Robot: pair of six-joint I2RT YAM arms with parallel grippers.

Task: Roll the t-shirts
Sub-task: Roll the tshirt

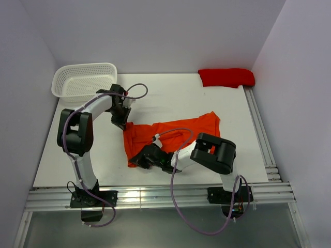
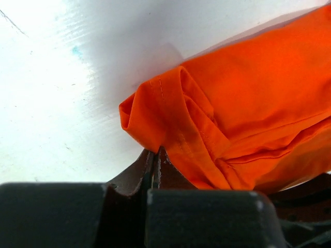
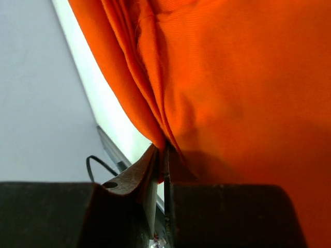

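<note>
the t-shirt (image 1: 173, 135) is plain bright orange all over. far right, the cloth (image 1: 226, 77) is plain red. far left, the basket (image 1: 85, 81) is white with a fine grid of holes. the table (image 1: 207, 103) is white. my left gripper (image 2: 155, 153) and right gripper (image 3: 161, 151) are black, my cables (image 1: 138, 84) mauve.

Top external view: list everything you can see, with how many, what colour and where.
orange t-shirt: one, bright orange, crumpled at mid table
red rolled cloth: one, red, far right corner
white plastic basket: one, white, far left corner
table: one, white, under everything
aluminium rails: silver, along the near and right table edges
left gripper: one, black, shut on the shirt's far left corner
right gripper: one, black, shut on the shirt's near left corner
</note>
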